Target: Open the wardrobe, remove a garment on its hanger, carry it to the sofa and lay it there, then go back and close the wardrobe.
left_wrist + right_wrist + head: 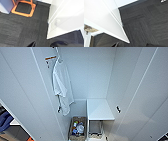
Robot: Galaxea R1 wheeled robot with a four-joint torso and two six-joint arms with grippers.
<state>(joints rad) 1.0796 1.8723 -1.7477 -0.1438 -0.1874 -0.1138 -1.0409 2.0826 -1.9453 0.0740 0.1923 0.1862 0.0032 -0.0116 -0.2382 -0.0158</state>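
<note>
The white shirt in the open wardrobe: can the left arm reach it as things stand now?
Probably yes. Both wardrobe doors stand open and nothing hangs before the white shirt. But the left wrist view looks down at carpet, so the arm seems low.

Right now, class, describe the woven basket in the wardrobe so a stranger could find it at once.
Look into the open white wardrobe, down to its floor. The woven basket sits left of the low white shelf, below the hanging white shirt. It alone is brown and filled with small bottles.

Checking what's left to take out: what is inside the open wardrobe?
Inside the wardrobe: a white shirt hanging at the left, a basket of small items on the bottom, a white shelf unit. What's beneath the shelf is unclear.
</note>
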